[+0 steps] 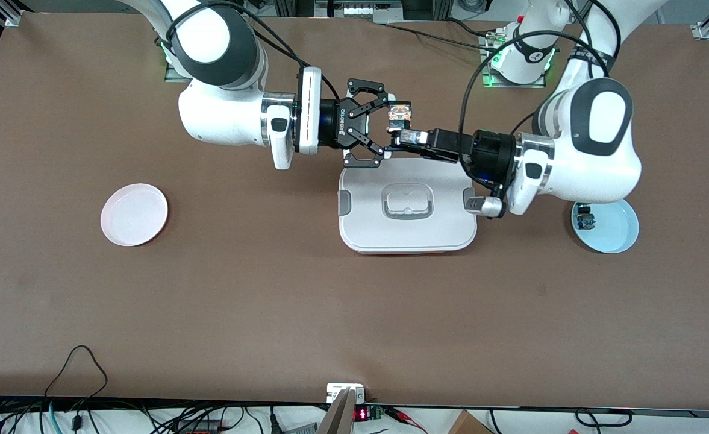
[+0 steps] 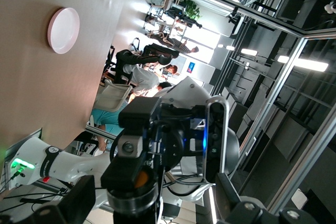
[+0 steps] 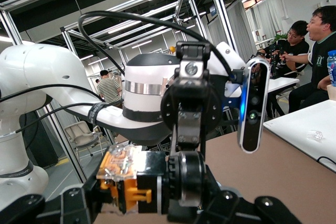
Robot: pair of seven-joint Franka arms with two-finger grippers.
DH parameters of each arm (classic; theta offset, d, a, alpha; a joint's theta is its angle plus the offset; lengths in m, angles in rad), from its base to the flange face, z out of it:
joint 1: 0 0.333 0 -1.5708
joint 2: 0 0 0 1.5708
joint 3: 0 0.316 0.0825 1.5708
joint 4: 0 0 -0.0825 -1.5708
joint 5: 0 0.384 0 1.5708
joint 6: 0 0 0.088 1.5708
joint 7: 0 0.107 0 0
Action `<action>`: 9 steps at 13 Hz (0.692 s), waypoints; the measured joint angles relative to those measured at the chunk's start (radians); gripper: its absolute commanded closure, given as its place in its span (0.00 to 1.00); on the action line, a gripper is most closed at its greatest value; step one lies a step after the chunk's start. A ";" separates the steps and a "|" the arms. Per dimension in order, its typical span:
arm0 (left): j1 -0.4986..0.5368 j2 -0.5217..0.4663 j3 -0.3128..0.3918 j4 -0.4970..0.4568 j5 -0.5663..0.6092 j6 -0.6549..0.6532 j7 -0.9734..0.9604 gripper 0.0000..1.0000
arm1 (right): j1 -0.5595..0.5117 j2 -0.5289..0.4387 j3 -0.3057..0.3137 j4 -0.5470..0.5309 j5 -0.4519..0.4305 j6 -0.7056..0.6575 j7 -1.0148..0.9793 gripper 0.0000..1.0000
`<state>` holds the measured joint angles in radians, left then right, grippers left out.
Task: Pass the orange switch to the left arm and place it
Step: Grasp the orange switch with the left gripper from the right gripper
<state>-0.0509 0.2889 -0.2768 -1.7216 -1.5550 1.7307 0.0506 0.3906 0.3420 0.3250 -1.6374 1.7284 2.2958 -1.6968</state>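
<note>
I see the switch (image 1: 400, 112) pinched in my right gripper (image 1: 397, 136) over the box's (image 1: 407, 235) base-side edge, sitting between my left gripper's wide-open fingers.

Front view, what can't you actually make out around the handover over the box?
- Front view: the box edge toward the bases is covered by the open left gripper and the right gripper.
- Front view: the blue plate is partly covered by the left arm, and the small component on it is too small to identify.
- Left wrist view: the orange switch is partly hidden by the gripper parts.
</note>
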 measured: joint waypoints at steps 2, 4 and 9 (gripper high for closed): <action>0.000 -0.031 0.001 -0.058 0.000 0.001 -0.001 0.00 | 0.000 0.000 0.000 0.000 -0.025 0.000 0.000 0.99; 0.000 -0.060 0.002 -0.100 0.007 0.001 -0.019 0.02 | 0.000 0.000 0.000 0.000 -0.038 0.000 0.000 0.99; 0.000 -0.105 0.002 -0.115 0.042 0.001 -0.092 0.23 | 0.001 0.000 0.000 0.000 -0.042 0.000 -0.003 0.99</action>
<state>-0.0506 0.1840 -0.2751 -1.8370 -1.5126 1.7312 -0.0411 0.3911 0.3425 0.3249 -1.6377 1.6862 2.2961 -1.6997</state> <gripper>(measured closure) 0.132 0.278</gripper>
